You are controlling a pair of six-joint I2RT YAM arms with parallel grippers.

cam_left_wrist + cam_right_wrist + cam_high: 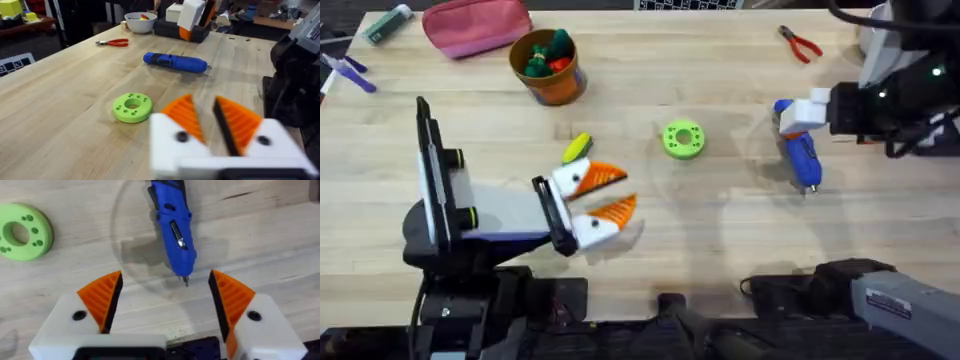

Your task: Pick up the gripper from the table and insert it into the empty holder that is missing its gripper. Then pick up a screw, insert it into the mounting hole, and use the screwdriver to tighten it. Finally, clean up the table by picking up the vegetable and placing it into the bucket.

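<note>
The screwdriver [801,152] lies flat on the table [720,230] at right, its long axis running from far to near, the thin metal tip [185,281] toward the arms' bases. The right gripper [165,297] hovers over the screwdriver, orange pads [102,297] spread wide and empty. The left gripper [605,195] sits mid-table, pads apart, holding nothing. The vegetable [577,147] lies just beside it; the green ring [683,139] lies between the grippers; the bucket [548,66] stands beyond.
</note>
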